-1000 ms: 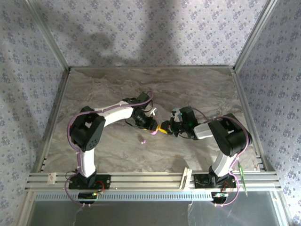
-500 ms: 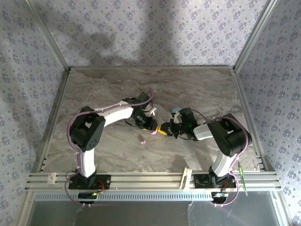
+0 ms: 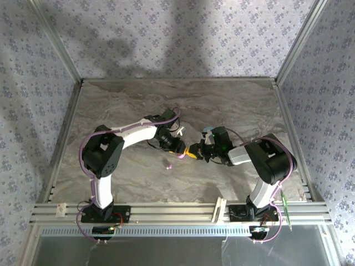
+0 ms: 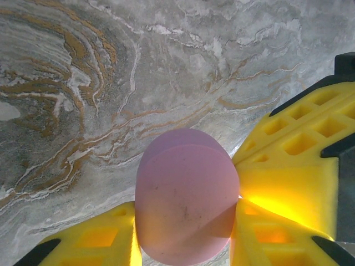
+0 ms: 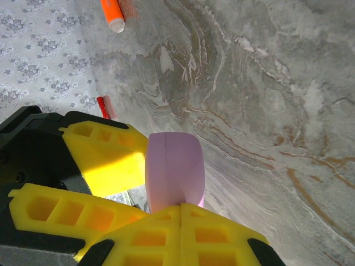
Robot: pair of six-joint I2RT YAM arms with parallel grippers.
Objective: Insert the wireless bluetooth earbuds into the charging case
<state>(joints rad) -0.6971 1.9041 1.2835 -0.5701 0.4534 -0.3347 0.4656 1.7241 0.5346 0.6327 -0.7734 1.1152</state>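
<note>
A pink oval charging case [image 4: 187, 194] is held off the marble table, and my left gripper [image 4: 186, 227] is shut on its sides with yellow fingers [image 4: 83, 246]. In the top view both grippers meet mid-table: the left gripper [image 3: 179, 151] with the case [image 3: 183, 156], and the right gripper [image 3: 193, 153] just beside it. My right gripper [image 5: 181, 213] is shut, its joined tips pressing against the end of the case [image 5: 175, 166], whose lid seam is closed. Two tiny pink earbuds lie on the table in front of the left gripper.
An orange pen-like stick [image 5: 112, 14] lies far off by the wall, with a small red piece [image 5: 103, 106] nearer. A white item [image 3: 180, 131] and a small cyan item [image 3: 206, 131] sit just behind the grippers. Metal frame rails [image 3: 177, 210] border the table.
The right gripper has edged a little left, closing up against the case held by the left gripper. The left arm and the pink earbuds have stayed put.
</note>
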